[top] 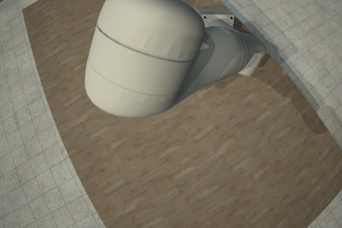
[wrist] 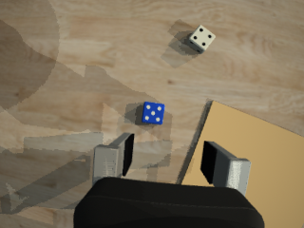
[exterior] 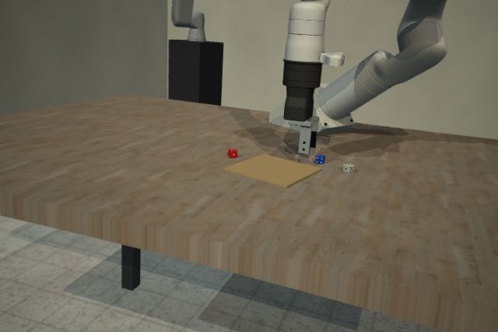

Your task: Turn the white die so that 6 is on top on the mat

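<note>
The white die [exterior: 348,168] lies on the bare table to the right of the tan mat [exterior: 273,169], off the mat; in the wrist view it [wrist: 201,38] shows 4 on top. The blue die [exterior: 320,159] sits on the table at the mat's far right corner; in the wrist view it [wrist: 152,113] shows 5 on top. The red die [exterior: 232,153] lies left of the mat. My gripper [exterior: 306,150] is open and empty, low over the table next to the blue die; in the wrist view the fingers straddle the mat's edge [wrist: 254,165]. The overhead view shows the arm, the tabletop and the floor.
The arm's base [exterior: 321,115] stands on the table behind the mat. A second arm on a black pedestal [exterior: 195,71] stands beyond the table's far edge. In the overhead view the arm [top: 143,51] hides the mat and the dice.
</note>
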You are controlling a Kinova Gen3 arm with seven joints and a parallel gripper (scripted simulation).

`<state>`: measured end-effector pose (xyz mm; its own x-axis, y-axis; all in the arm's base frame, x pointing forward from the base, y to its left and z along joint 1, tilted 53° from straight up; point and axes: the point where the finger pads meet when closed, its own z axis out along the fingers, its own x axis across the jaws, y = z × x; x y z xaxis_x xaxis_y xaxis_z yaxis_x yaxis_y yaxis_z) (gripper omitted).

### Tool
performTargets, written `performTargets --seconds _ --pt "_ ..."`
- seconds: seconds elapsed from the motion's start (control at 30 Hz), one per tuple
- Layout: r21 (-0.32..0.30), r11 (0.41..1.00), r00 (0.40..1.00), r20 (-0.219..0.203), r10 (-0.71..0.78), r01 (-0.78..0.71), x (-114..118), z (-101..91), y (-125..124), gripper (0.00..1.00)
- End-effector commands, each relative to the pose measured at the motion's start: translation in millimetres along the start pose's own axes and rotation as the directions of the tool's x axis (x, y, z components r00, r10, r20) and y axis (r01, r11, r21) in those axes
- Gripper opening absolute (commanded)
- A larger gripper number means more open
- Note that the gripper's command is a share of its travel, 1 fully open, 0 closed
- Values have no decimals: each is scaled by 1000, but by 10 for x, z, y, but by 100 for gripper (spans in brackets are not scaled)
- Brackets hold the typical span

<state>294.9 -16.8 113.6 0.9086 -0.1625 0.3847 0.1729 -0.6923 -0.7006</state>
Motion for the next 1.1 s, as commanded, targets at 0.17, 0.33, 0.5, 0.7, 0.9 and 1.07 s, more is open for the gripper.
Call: performTargets --seconds 0.17,0.33,0.5,0.7,0.9,1.07 --pt "-1 1000 1000 -1 0 0 2 -4 4 100" --pt "-1 1000 1000 -1 0 0 2 -4 4 100" --pt "-1 1000 1000 -1 0 0 2 -4 4 100" --pt "-1 1000 1000 -1 0 0 2 -4 4 100" --pt "-1 1000 1000 -1 0 0 4 -4 0 100" --pt "-1 1000 1000 -1 0 0 59 -4 -107 100"
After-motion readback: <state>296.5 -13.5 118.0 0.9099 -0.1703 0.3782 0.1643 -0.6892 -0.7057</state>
